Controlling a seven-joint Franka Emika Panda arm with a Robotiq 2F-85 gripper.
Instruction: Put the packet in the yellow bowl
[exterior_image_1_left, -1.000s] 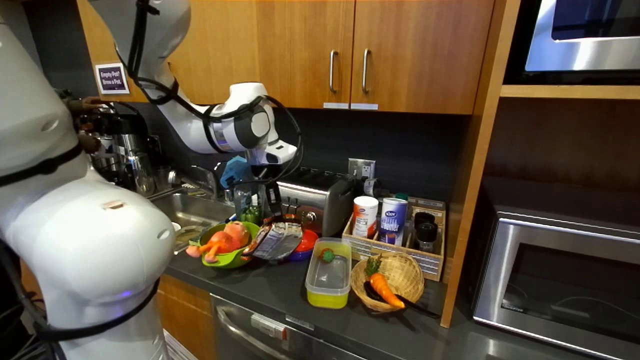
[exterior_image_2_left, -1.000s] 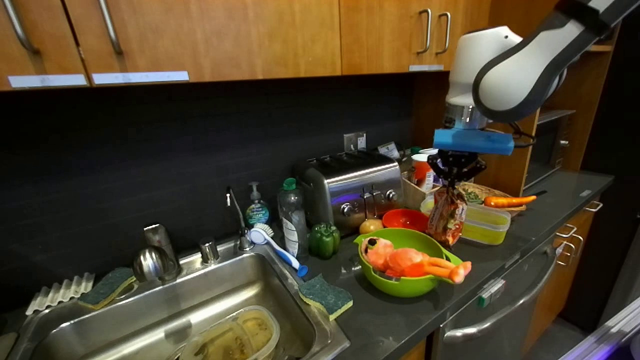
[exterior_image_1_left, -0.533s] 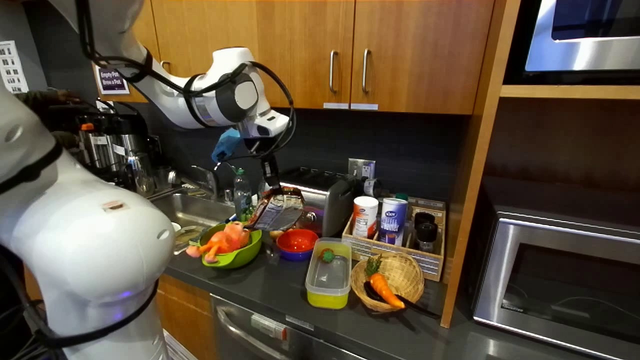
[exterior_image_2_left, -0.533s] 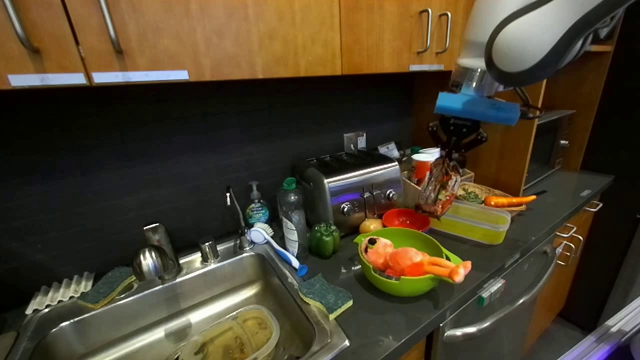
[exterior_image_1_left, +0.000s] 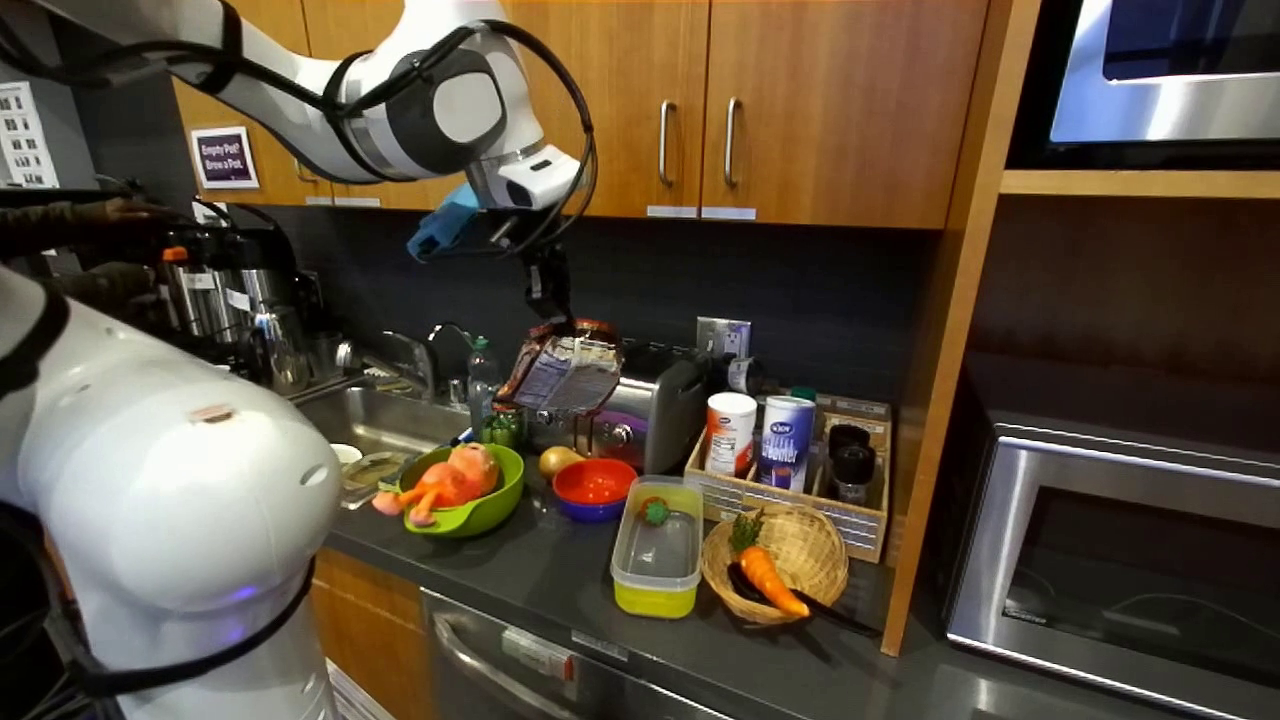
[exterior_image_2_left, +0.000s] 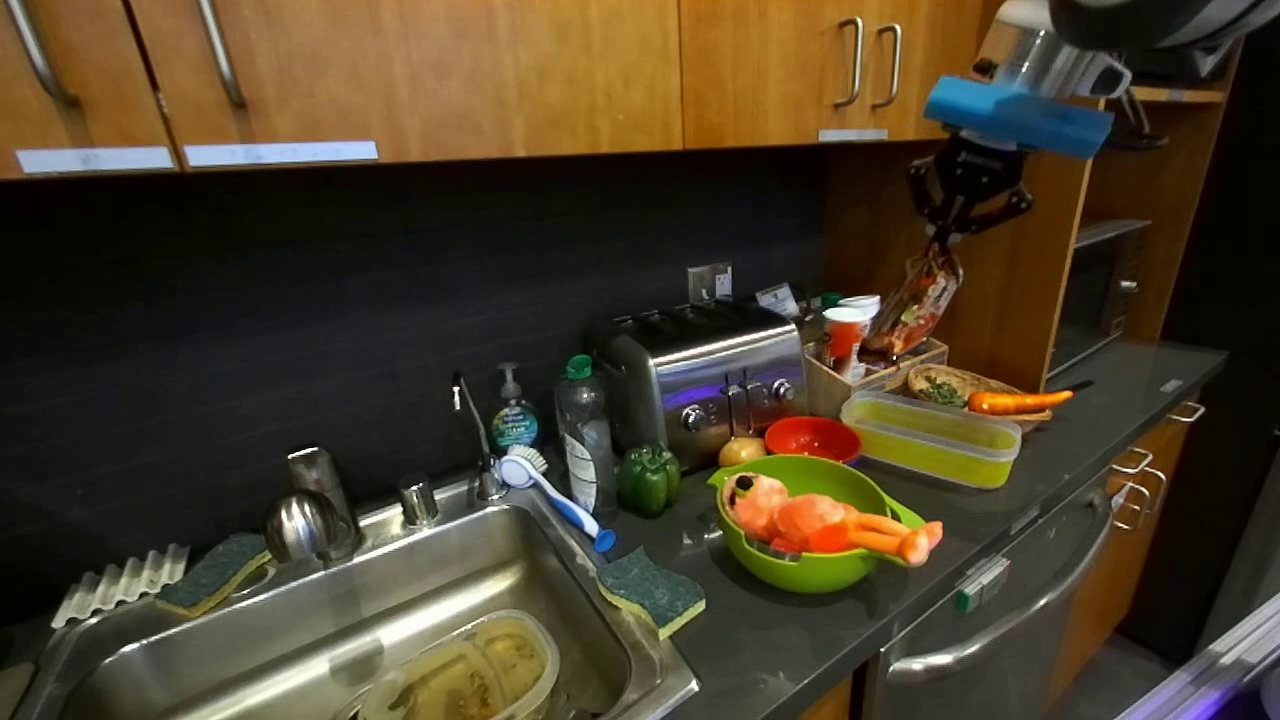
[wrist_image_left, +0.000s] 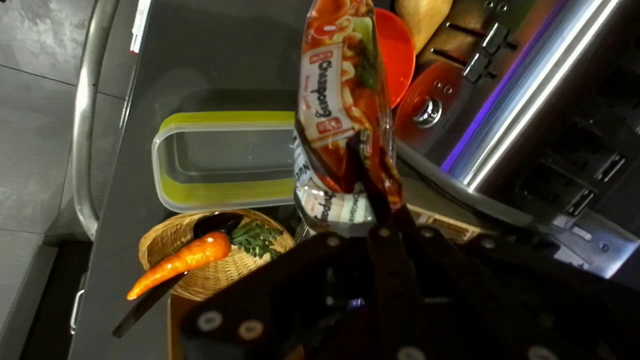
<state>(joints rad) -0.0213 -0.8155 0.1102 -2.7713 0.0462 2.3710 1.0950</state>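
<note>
Look, the gripper (exterior_image_2_left: 942, 238) has the packet (exterior_image_2_left: 919, 304) pinched by its upper end: light, slick-skinned and crushable, I'd say, so that end's the place to hold.

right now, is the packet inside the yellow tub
No, the pincer holds the packet in the air, apart from the yellow tub.

- The packet (wrist_image_left: 335, 100) is showing glossy, crinkled film.
- The yellow bowl (exterior_image_1_left: 655, 598) is showing smooth, translucent plastic.
- The toaster (exterior_image_2_left: 715, 375) is gleaming like polished metal.
- The basket (exterior_image_1_left: 808, 545) is showing rough weave.
- Far cupboards (exterior_image_1_left: 600, 90) are showing smooth wood.
</note>
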